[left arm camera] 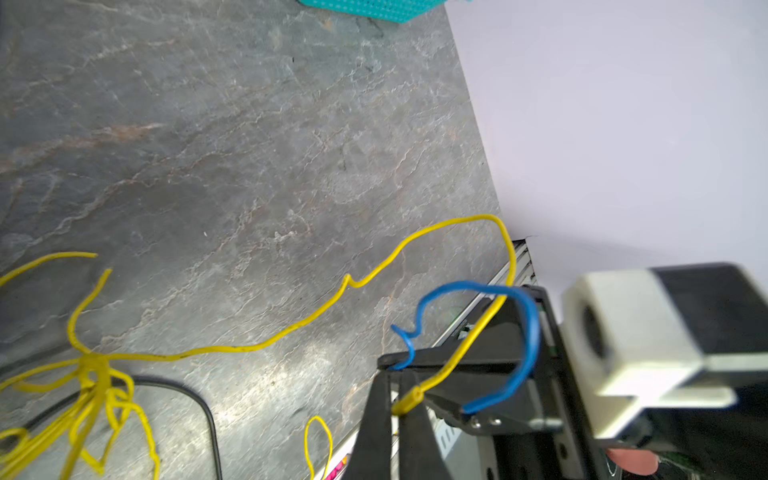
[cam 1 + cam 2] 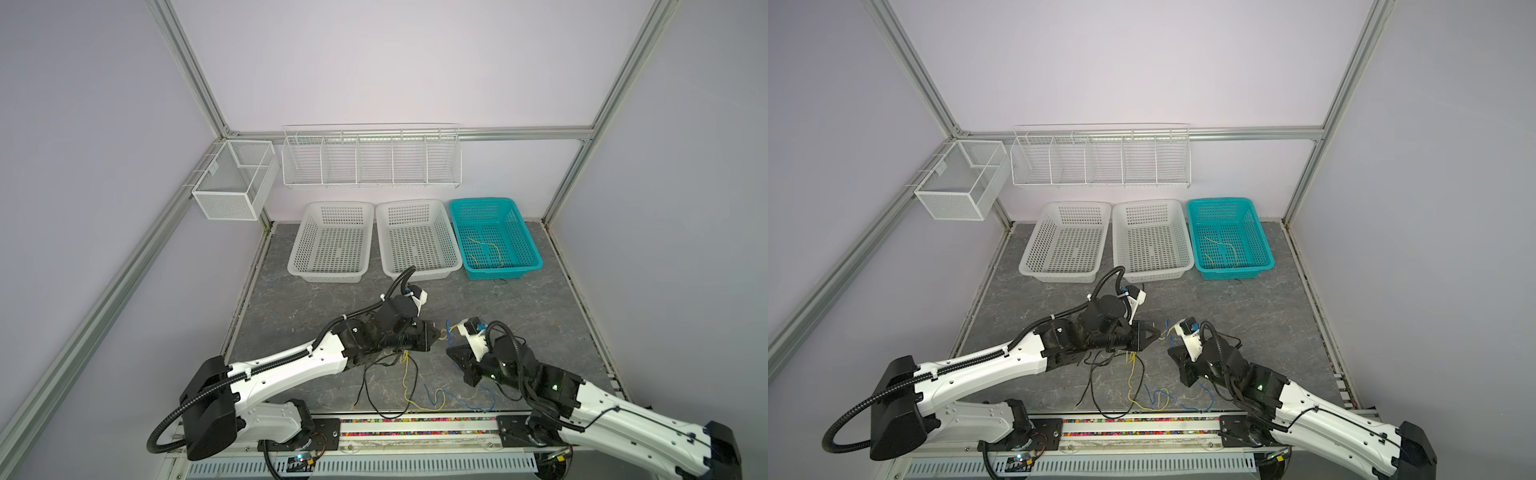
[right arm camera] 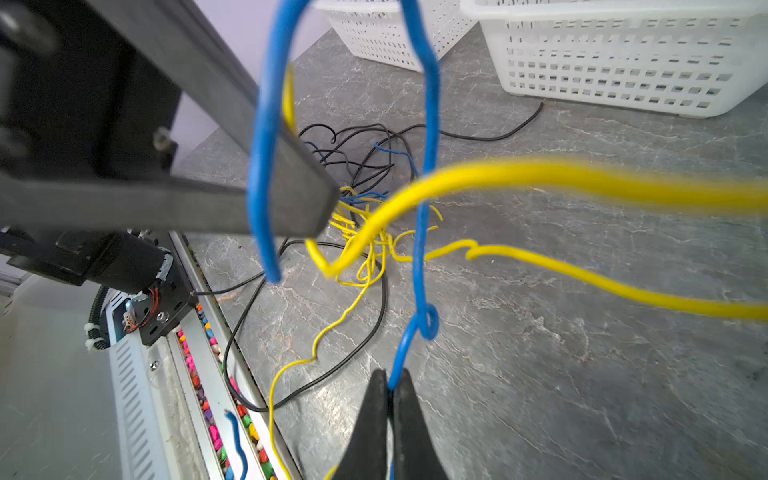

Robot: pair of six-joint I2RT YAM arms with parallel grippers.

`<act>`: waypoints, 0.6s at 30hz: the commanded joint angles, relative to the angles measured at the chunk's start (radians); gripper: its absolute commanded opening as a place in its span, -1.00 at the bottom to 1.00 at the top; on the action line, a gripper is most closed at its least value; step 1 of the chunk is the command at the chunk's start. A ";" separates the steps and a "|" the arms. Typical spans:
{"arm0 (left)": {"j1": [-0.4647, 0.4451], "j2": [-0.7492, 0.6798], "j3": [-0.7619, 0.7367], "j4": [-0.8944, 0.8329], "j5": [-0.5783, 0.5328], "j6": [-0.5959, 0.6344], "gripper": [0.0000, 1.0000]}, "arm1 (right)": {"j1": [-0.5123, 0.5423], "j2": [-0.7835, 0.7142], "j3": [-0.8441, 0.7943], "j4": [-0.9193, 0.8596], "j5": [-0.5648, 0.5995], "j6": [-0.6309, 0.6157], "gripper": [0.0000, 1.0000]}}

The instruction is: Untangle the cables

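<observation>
The right tool (image 3: 390, 395), pinching a blue cable (image 3: 423, 249), and the left tool (image 1: 400, 395), clamped on a yellow cable (image 1: 469, 336), face each other, probably to draw both strands from the tangle (image 3: 361, 224) on the desk (image 3: 540, 374), well apart from the teal basket (image 2: 505, 271).

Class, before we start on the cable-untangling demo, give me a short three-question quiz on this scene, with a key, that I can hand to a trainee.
1. True or false: the left gripper is shut on the end of a yellow cable.
2. Which colour of cable does the right gripper pinch? A black, B blue, C yellow.
3. Fill in: a lone yellow cable lies in the ____ basket at the back of the table.

Key:
1. True.
2. B, the blue cable.
3. Teal.
</observation>
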 commanded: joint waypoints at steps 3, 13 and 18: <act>-0.006 -0.034 0.034 0.015 -0.034 -0.046 -1.00 | 0.013 0.026 -0.011 0.018 -0.020 0.006 -0.88; -0.005 -0.133 -0.015 -0.008 -0.034 -0.069 -1.00 | 0.022 0.034 -0.007 0.000 0.067 0.048 -0.88; -0.005 -0.175 -0.049 -0.012 -0.062 -0.090 -1.00 | 0.031 0.070 0.007 0.059 0.055 0.129 -0.87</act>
